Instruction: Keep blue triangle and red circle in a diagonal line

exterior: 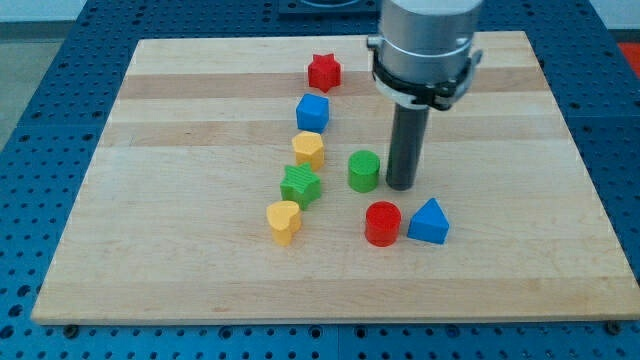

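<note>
The blue triangle lies on the wooden board toward the view's lower right. The red circle stands just to its left, almost touching it; the two sit nearly level with each other. My tip rests on the board just above the gap between them, close to the red circle's upper right. The green circle is immediately to the tip's left.
A red star, a blue cube, a yellow hexagon-like block, a green star and a yellow heart run in a slanted line down the board's middle. The arm's wide grey body hangs above.
</note>
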Robot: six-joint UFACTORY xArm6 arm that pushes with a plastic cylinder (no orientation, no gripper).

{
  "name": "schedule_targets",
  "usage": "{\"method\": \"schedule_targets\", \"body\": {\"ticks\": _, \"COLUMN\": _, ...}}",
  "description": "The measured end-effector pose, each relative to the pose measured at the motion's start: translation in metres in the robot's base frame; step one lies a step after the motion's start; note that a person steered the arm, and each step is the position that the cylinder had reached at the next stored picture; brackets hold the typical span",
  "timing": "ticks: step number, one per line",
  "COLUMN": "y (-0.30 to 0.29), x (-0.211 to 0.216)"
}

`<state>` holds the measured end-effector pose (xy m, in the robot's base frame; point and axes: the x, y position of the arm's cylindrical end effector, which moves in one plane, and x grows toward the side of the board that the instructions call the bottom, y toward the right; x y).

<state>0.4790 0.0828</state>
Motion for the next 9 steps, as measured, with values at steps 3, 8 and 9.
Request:
{"method": "schedule_targets", "body": {"ticks": 3, "y": 0.097, "x": 0.096}}
{"method": "schedule_targets", "body": {"ticks": 8, "y": -0.039, "x": 0.072}}
{"method": "schedule_targets", "body": {"ticks": 9, "y": -0.046, "x": 0.054}}
